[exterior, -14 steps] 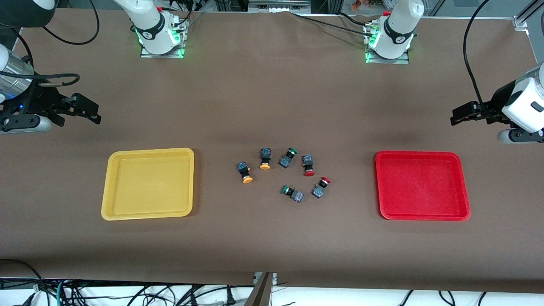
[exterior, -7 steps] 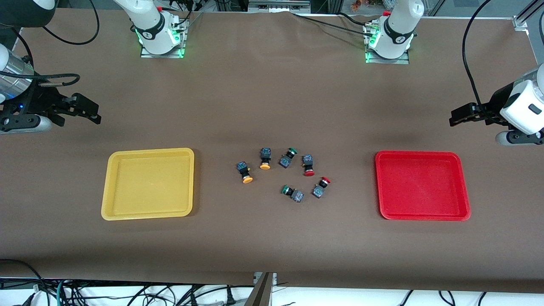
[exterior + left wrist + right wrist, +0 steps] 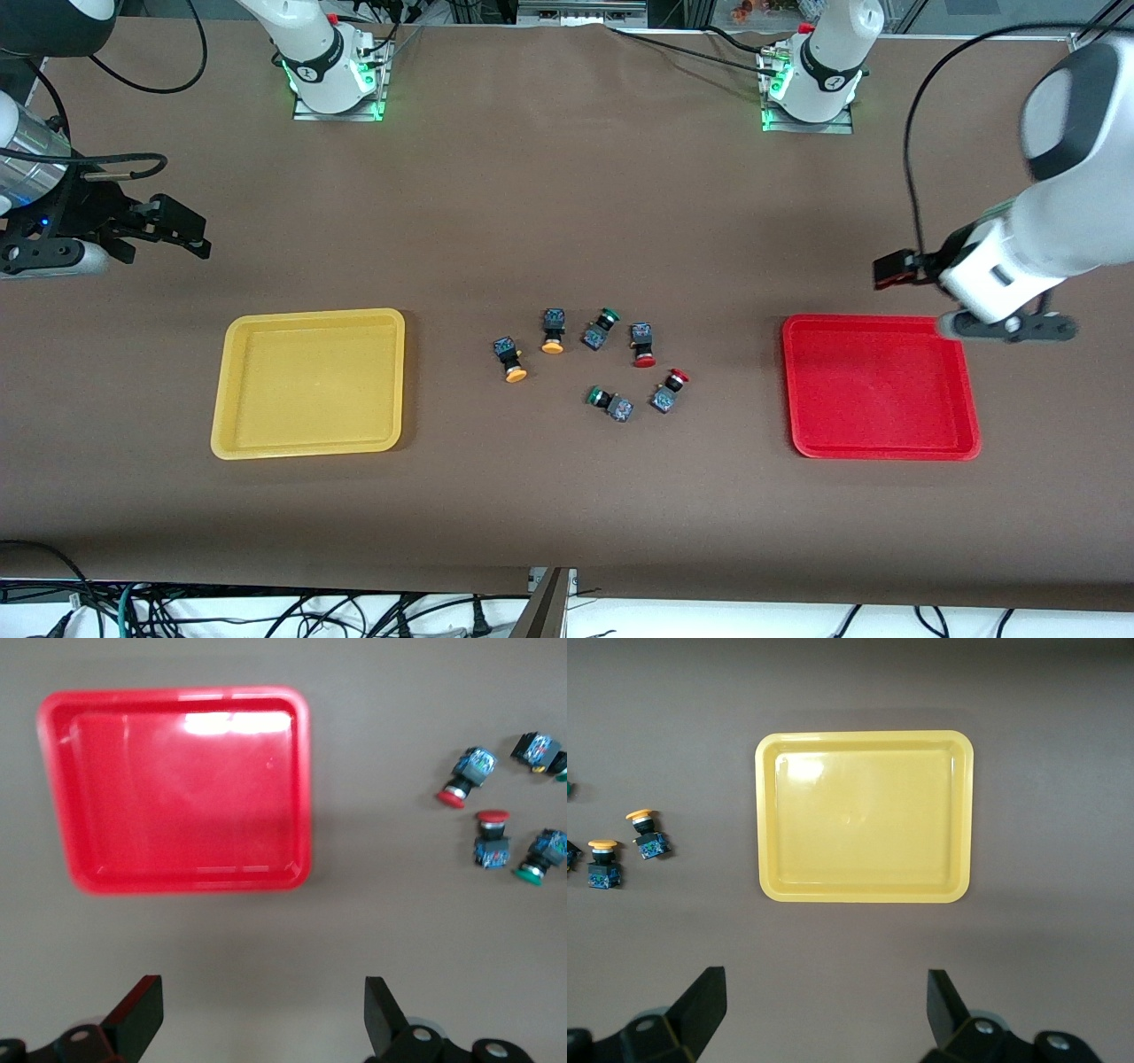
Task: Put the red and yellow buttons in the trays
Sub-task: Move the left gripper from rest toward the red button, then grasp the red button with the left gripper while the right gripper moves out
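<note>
Two red buttons (image 3: 642, 345) (image 3: 667, 391) and two yellow buttons (image 3: 510, 359) (image 3: 553, 331) lie on their sides mid-table. The red ones (image 3: 463, 778) (image 3: 492, 837) also show in the left wrist view, the yellow ones (image 3: 647, 833) (image 3: 603, 862) in the right wrist view. The yellow tray (image 3: 310, 313) (image 3: 864, 815) sits toward the right arm's end, the red tray (image 3: 877, 390) (image 3: 177, 788) toward the left arm's end; both hold nothing. My left gripper (image 3: 890, 268) (image 3: 263, 1019) hangs open over bare table beside the red tray. My right gripper (image 3: 182, 232) (image 3: 827, 1014) waits open beside the yellow tray.
Two green-capped switches (image 3: 601, 329) (image 3: 609, 402) lie among the buttons. The arm bases (image 3: 332, 80) (image 3: 811, 89) stand along the table's edge farthest from the front camera. Brown cloth covers the table, and cables trail at both ends.
My left arm has swung in from the table's end toward the red tray, its gripper still open. The right arm and all the buttons have stayed put.
</note>
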